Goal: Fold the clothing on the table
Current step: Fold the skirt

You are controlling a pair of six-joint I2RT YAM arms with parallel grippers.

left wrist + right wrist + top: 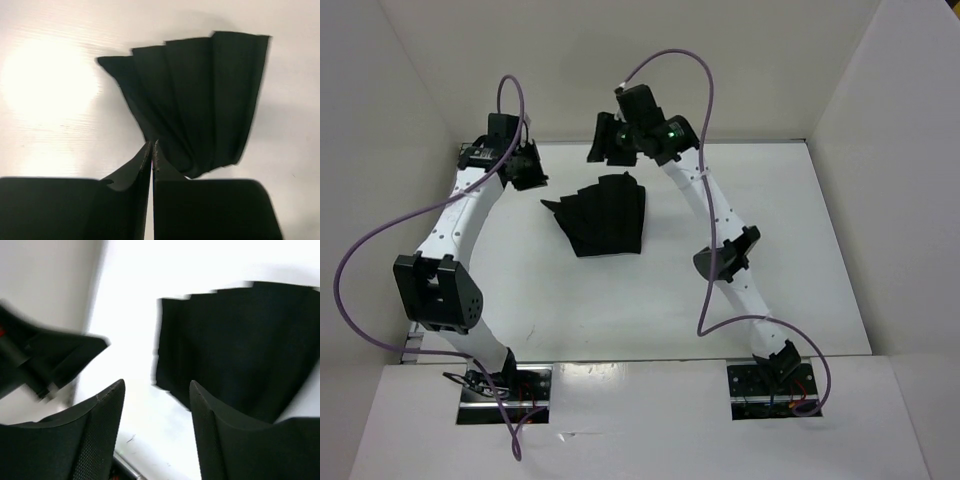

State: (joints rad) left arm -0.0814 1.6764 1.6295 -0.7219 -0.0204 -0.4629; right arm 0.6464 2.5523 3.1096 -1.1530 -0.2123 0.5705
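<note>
Entry: you had one white table [800, 250] and one pleated black skirt [605, 215] lying at its far middle, pleats running far to near. The skirt lay just nearward of both of your two grippers. The left gripper [152, 146] was off its far-left corner, fingers almost together, empty. The right gripper [156, 390] was by its far edge, fingers wide, empty.
</note>
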